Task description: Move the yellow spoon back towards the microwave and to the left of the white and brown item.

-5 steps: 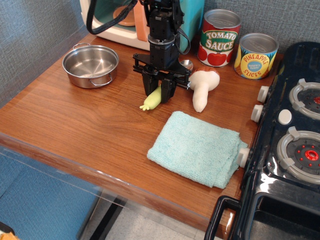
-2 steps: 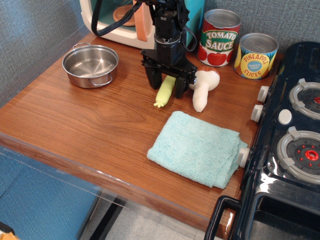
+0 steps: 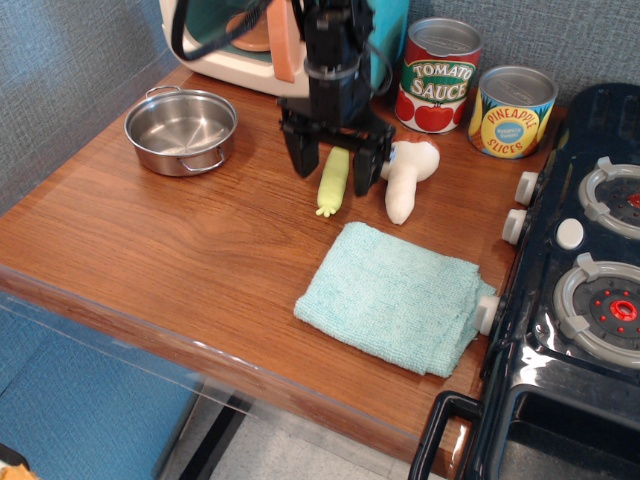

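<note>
At the back of the wooden counter, the gripper [image 3: 335,160] has spread its jaws wide and let go of the yellow spoon [image 3: 333,181], which a second ago sat clamped and angled; it now lies straight, just left of the white and brown item [image 3: 407,180], in front of the microwave [image 3: 245,50]. The placement looks done. Cans behind read "Tomato Sauce" [image 3: 439,75] and "Pineapple Slices" [image 3: 511,111].

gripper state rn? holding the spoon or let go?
Gripper: open, fingers spread either side of the yellow spoon, which lies on the table just left of the mushroom. Not gripping it.
</note>
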`<state>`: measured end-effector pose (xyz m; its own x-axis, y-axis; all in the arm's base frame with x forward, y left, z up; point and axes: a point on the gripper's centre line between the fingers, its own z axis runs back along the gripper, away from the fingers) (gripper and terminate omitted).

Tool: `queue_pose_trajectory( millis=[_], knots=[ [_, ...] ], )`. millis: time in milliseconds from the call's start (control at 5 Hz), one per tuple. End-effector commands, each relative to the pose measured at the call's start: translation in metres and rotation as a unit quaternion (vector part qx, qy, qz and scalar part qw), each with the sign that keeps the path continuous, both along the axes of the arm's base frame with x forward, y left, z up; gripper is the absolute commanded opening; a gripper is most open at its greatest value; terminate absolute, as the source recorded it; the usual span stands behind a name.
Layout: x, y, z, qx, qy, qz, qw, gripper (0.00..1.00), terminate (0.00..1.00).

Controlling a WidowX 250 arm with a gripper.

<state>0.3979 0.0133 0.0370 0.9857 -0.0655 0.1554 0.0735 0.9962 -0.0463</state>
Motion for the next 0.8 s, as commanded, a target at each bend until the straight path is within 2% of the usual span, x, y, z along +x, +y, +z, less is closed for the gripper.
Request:
queue_pose_trajectory(
  millis=[0, 400, 600],
  knots=[
    [-0.0057, -0.0039, 0.0558, 0.004, -0.021, -0.003, 0.9998, 1.00, 0.00],
    [-0.0093, -0.0064, 0.0565, 0.014, -0.032, 0.004, 0.9994, 1.00, 0.00],
    [-0.0093, -0.0064, 0.0565, 0.014, -0.032, 0.004, 0.9994, 1.00, 1.00]
  ],
)
